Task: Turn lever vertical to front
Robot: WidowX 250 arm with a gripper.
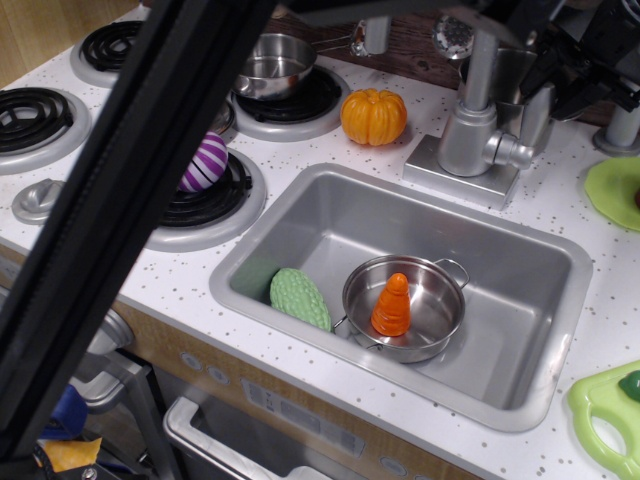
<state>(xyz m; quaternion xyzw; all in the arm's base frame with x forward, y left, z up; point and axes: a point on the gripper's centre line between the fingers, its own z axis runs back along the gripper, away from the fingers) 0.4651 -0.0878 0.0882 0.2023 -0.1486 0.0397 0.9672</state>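
The robot arm (130,200) is a matte black, straight-edged beam with a black gripper (575,60).

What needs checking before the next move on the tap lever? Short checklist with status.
1. Lever visible: ok, stands upright beside the tap body.
2. Tool near the lever: ok, it sits up and to the right of the lever, behind the tap.
3. Tool on the lever: cannot tell, dark parts overlap the silver piece there.
4. Tool open or shut: cannot tell.
5. Space in front of the lever: ok, only bare counter and the sink rim.
6. Camera view: not ok, a black bar blocks the left side, though not the tap.
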